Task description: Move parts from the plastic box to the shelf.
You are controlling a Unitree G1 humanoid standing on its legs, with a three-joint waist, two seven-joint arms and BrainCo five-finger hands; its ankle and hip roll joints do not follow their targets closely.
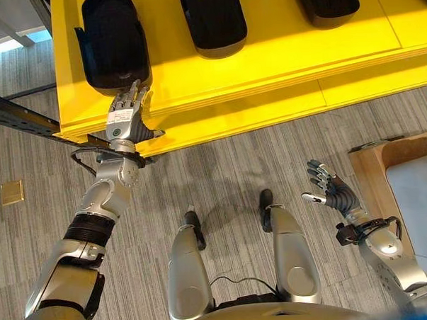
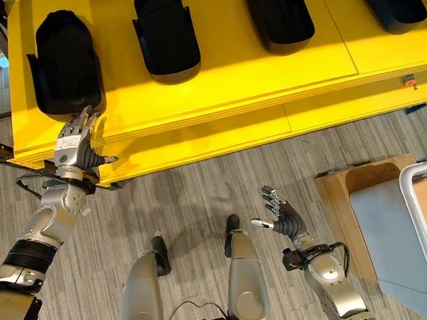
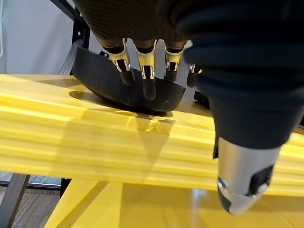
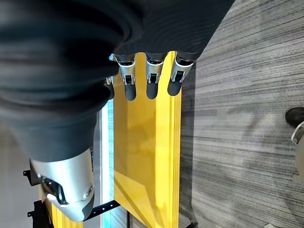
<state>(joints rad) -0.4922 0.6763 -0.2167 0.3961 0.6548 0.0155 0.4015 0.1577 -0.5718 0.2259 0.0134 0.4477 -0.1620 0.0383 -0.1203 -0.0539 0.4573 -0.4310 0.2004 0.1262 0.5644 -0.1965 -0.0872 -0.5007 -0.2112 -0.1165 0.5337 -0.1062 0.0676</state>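
Note:
A black moulded part [image 1: 112, 40] lies at the left end of the yellow shelf [image 1: 266, 65], close to its front edge. My left hand [image 1: 127, 120] reaches up to it with straight fingers, open, their tips at the part's near rim. In the left wrist view the fingers [image 3: 145, 71] point at the black part [image 3: 128, 90] without curling round it. My right hand [image 1: 332, 189] hovers low over the floor at the right, open and holding nothing. Beside it stands the plastic box [image 2: 387, 237], pale grey with a white rim.
More black parts [image 1: 213, 22] [image 1: 327, 3] lie in a row along the shelf. The box rests on a wooden stand [image 1: 370, 167]. A black perforated rail [image 1: 20, 119] runs off the shelf's left end. A brass plate [image 1: 11, 191] is set in the grey floor.

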